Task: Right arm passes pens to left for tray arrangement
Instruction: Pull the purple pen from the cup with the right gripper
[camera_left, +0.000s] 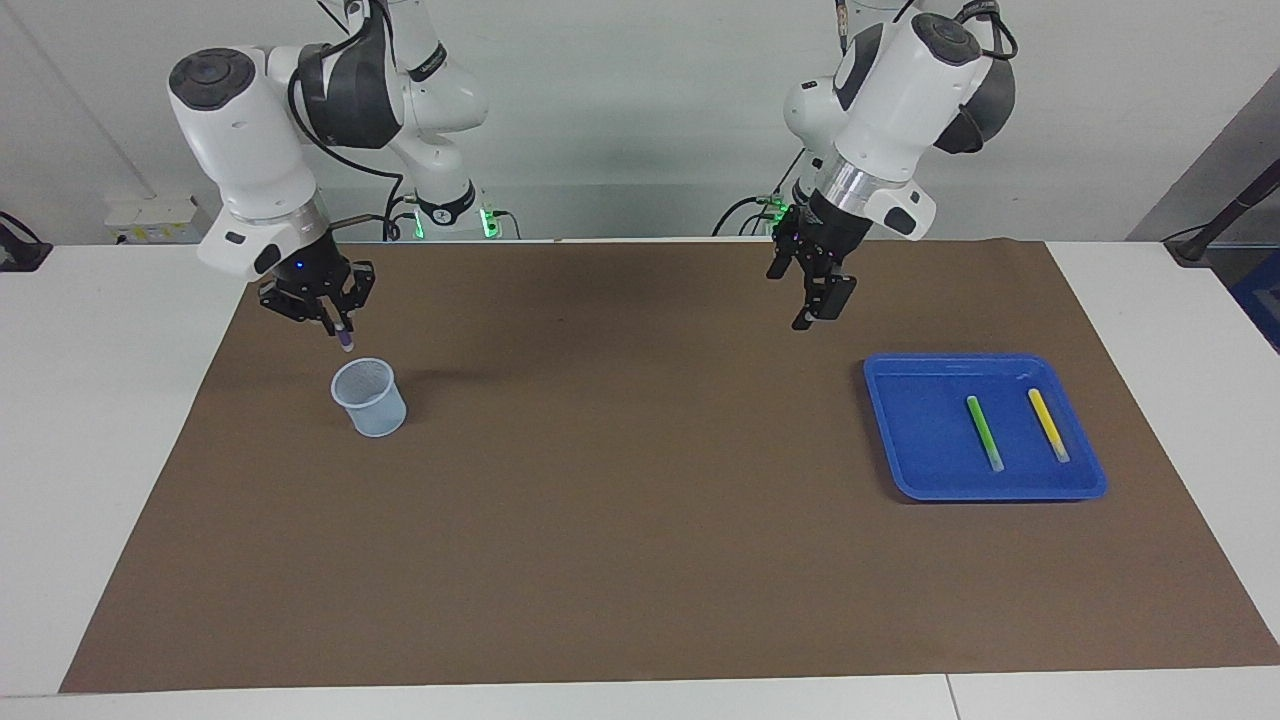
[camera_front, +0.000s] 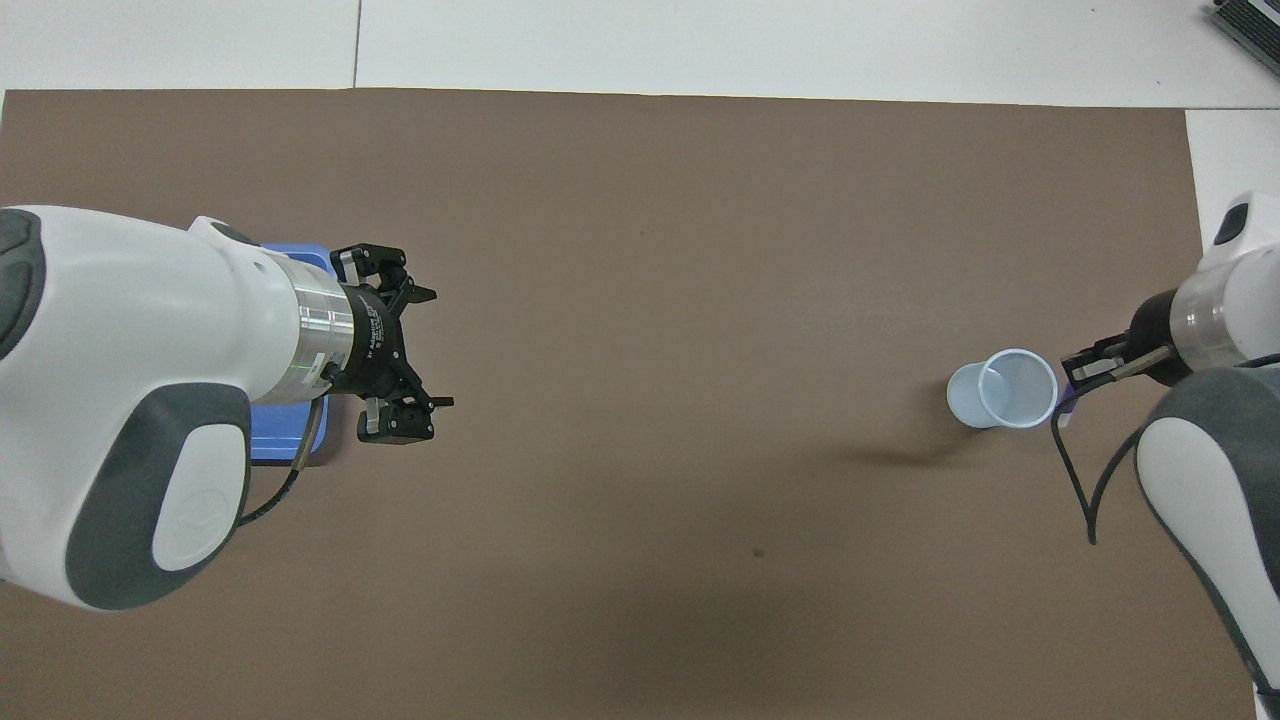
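Purple pen (camera_left: 344, 338) hangs upright in right end effector (camera_left: 339, 325), pinched near its top, above translucent plastic cup (camera_left: 369, 397). Looks light, stiff, slick; grip mid-barrel for handover. Left end effector (camera_left: 812, 300) hovers spread, empty, beside tray (camera_left: 900, 470) holding green pen (camera_left: 984, 432) and yellow pen (camera_left: 1048, 424).
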